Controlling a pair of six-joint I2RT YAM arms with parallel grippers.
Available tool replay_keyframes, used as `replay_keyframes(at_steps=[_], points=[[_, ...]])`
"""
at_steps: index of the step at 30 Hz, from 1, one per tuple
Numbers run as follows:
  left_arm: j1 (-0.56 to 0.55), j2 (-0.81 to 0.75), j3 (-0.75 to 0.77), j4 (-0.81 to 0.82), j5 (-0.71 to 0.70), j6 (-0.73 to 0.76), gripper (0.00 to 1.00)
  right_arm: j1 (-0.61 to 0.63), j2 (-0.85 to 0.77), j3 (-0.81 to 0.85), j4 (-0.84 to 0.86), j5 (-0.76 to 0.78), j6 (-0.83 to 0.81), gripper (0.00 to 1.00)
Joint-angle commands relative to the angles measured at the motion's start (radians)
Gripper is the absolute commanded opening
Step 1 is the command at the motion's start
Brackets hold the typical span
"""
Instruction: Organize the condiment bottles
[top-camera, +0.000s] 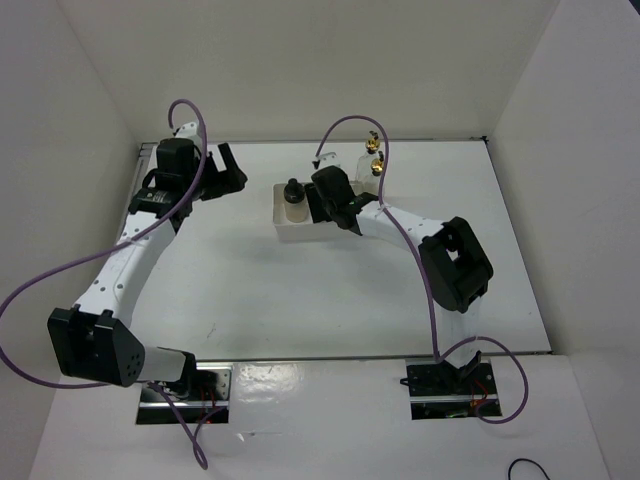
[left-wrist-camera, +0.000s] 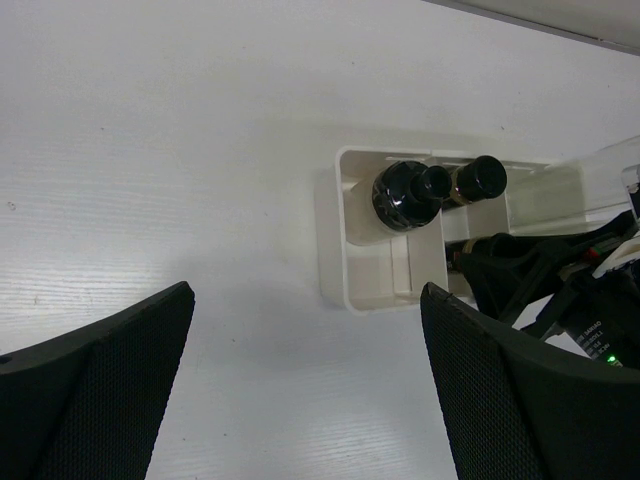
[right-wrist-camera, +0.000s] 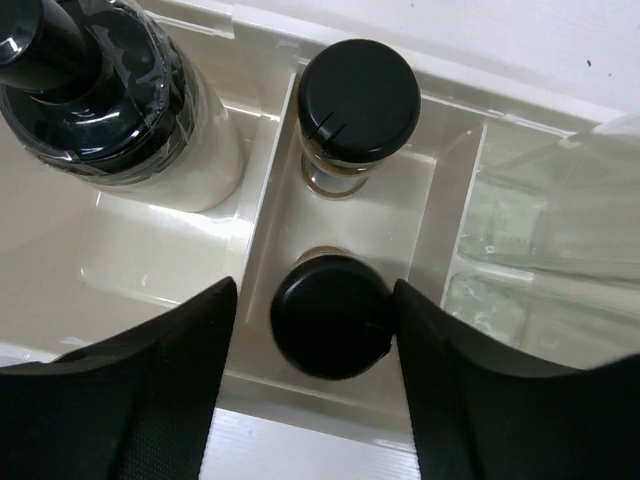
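The white three-compartment tray (top-camera: 283, 232) stands at the back middle of the table. In the right wrist view the wide whitish black-capped jar (right-wrist-camera: 120, 100) stands in the tray's (right-wrist-camera: 262, 200) left compartment. Two small dark black-capped jars, far (right-wrist-camera: 358, 100) and near (right-wrist-camera: 330, 320), stand in the middle compartment. Clear glass bottles (right-wrist-camera: 545, 230) fill the right compartment; their gold tops (top-camera: 374, 158) show from above. My right gripper (right-wrist-camera: 315, 300) is open around the near small jar, its right finger touching the cap. My left gripper (left-wrist-camera: 307, 300) is open and empty, left of the tray (left-wrist-camera: 335, 240).
White walls enclose the table on the left, back and right. Bare white table surface (top-camera: 250, 290) lies in front of the tray. The right arm's black gripper and cables (left-wrist-camera: 560, 280) crowd the tray's right side in the left wrist view.
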Motion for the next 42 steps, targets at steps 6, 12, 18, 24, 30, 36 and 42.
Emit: replay_keyframes(at_steps=[6,12,18,24,30,36,42], points=[[0.012,-0.039,-0.023,0.029,0.000,0.024,1.00,-0.005,0.000,0.041,-0.003,0.027,0.043,0.92],[0.012,-0.048,-0.032,0.038,0.000,0.024,1.00,-0.005,-0.059,0.074,-0.026,0.027,0.054,0.99],[0.012,-0.057,-0.041,0.038,0.000,0.024,1.00,-0.005,-0.136,0.116,-0.035,0.036,0.054,0.99],[0.012,-0.092,-0.065,0.062,0.020,0.024,1.00,-0.005,-0.250,0.191,-0.035,0.021,0.020,0.99],[0.012,-0.138,-0.099,0.076,-0.028,0.033,1.00,-0.005,-0.334,0.246,-0.066,-0.057,0.011,0.99],[0.012,-0.180,-0.150,0.067,0.003,0.055,1.00,0.004,-0.573,-0.003,0.101,-0.024,0.000,0.99],[0.012,-0.279,-0.231,0.133,0.032,0.076,1.00,0.004,-0.751,-0.202,0.052,0.108,0.041,0.99]])
